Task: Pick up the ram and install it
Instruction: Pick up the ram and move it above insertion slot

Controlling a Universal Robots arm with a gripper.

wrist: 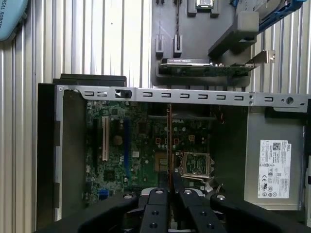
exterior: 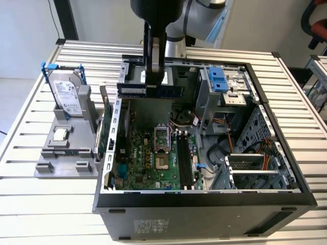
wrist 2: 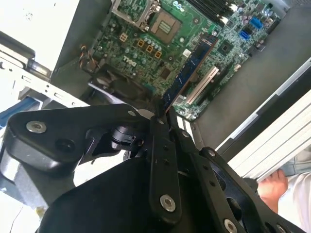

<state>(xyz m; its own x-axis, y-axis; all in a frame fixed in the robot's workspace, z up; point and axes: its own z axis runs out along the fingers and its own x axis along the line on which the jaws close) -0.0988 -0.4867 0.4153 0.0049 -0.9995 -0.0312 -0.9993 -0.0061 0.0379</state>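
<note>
Clamping ram (wrist 2: 190, 65) w/ gripper (wrist 2: 163, 112), over open case (exterior: 204, 201); ram's gripped middle hidden

Open computer case (exterior: 204, 217) on slatted table (exterior: 30, 204); hard drive (exterior: 66, 92) (blue-framed) upright in grey holder (exterior: 59, 158).

**A bright corner around a slatted metal bench**

The table (exterior: 41, 204) is a broad top of pale aluminium slats with dark grooves between them, running across the exterior view. In the first wrist view its slats (wrist: 97, 43) catch a soft sheen. Beyond the table's edge, at the exterior view's left, lies a smooth pale grey floor (exterior: 13, 97). Behind it stands a plain whitish wall (exterior: 30, 30), crossed by a dark upright post (exterior: 67, 19). At the exterior view's right edge is a second slatted surface (exterior: 319, 76), apart from the table. The light is even and bright, with only faint shadows.
</note>
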